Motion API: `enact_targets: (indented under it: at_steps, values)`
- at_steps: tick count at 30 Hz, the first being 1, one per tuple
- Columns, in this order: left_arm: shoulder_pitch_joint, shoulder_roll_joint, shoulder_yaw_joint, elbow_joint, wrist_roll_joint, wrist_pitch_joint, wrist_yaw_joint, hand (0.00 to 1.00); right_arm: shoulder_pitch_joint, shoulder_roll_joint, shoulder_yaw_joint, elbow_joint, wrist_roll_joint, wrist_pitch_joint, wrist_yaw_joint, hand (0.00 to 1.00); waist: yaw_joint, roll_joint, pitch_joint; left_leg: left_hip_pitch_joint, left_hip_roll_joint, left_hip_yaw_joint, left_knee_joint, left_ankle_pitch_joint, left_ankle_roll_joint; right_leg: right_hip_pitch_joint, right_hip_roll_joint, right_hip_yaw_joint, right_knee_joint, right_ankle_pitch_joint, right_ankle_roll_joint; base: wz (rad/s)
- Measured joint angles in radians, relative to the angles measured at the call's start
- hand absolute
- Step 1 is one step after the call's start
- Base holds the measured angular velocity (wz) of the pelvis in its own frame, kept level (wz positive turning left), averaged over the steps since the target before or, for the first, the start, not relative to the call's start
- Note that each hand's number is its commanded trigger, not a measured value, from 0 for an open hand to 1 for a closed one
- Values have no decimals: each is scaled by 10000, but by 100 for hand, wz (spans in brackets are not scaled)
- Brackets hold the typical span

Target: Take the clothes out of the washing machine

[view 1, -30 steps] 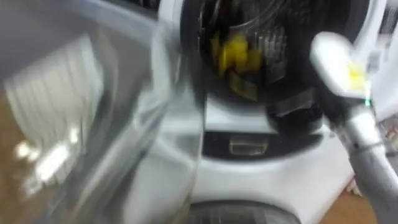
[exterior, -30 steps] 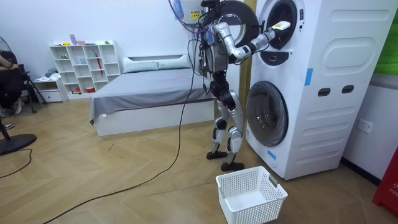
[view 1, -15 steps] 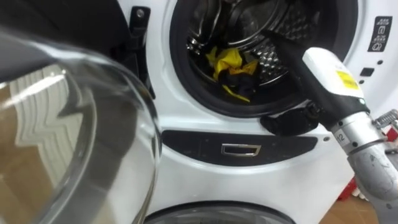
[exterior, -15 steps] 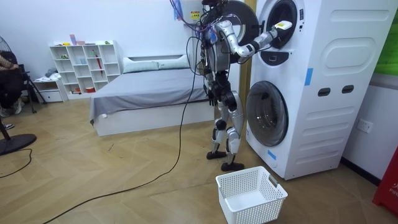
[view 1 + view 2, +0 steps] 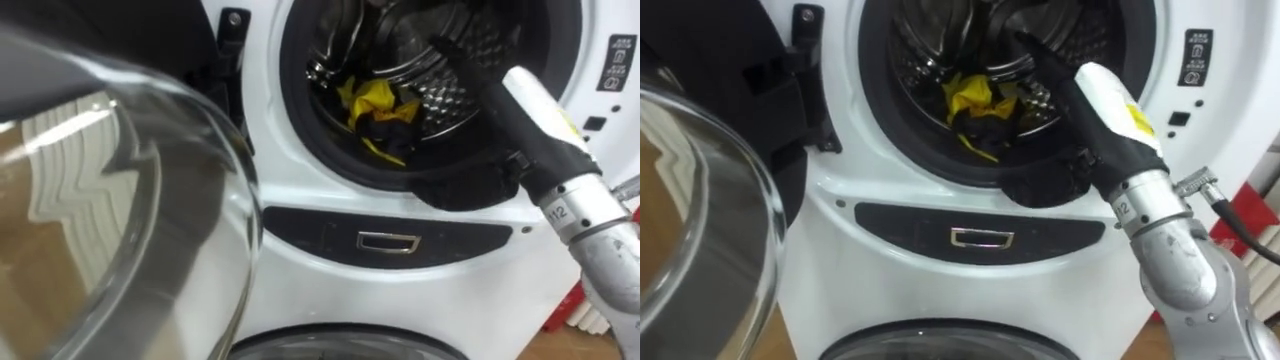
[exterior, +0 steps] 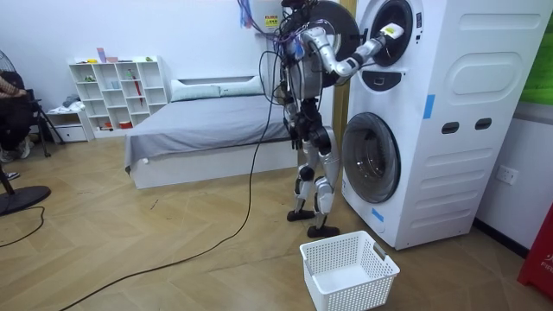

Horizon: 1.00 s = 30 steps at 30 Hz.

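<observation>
1. Since a moment ago, right hand (image 5: 475,80) has pushed deeper into the drum (image 5: 335,40); whether it is open or closed I cannot tell.
2. Yellow-and-black clothes (image 5: 375,100) lie low in the drum, to its left. If it closes on this line, it may miss them.

**Left eye view and right eye view.** A stereo pair on the robot's head, set close to the front of the washing machine (image 6: 415,121). It faces the upper drum opening (image 5: 400,90), looking slightly downward. Both eyes share the drum opening, the dark panel (image 5: 385,241) beneath it and the open glass door (image 5: 120,220), which is near on the left. In the right eye view the door takes up less of the left side.

**Room view.** A camera standing well off across the wooden floor (image 6: 130,250). The machine is at the room view's right, the bed (image 6: 207,130) and shelf (image 6: 117,91) are far at its left, and the white basket (image 6: 350,269) is near. This view shares the upper drum opening and the door with the eye views.
</observation>
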Motion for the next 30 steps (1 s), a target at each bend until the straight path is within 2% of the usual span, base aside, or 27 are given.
enact_targets:
  at_steps: [5, 12, 16, 22, 24, 30]
  values:
    - [156, 37, 2, 8, -5, -1, -11, 0, -273, 0, 4, -223, 1015, -25, 163, 0, 271, -15, -7, 100, -42, -369, -158, 25, 31, 335, 44, -292, -318, -26, -18, 24]
    - [64, 65, 4, 16, -18, -8, 9, 0, -205, -76, -238, -444, 1704, 2, 509, 0, 484, -34, -7, 300, -11, -344, -475, 25, 31, 464, 30, -413, -369, -148, -95, 7]
    - [-22, 38, 8, 11, -13, -13, 56, 0, -206, -66, -233, -859, 1783, -8, 617, 0, 480, -26, -1, 303, 58, -328, -475, 20, 22, 463, 30, -413, -360, -214, -27, 0]
    - [-5, 110, 161, -132, 194, 4, 50, 0, -205, -45, -230, -920, 682, 122, 857, 0, 535, -63, 8, 299, 54, -341, -488, 21, 22, 471, 33, -437, -364, -223, -22, 1]
    - [5, 159, 176, -120, 194, 23, -46, 0, -208, 1, -202, -891, -14, 111, 883, 0, 551, -100, 57, 403, 42, -357, -532, 23, 17, 565, 34, -474, -389, -230, -32, 0]
    - [26, 159, 179, -119, 267, 141, -94, 0, -398, -10, -198, -301, -135, -148, 891, 0, 512, -264, 135, 458, 16, -367, -520, 15, -9, 617, 46, -503, -382, -260, -35, 0]
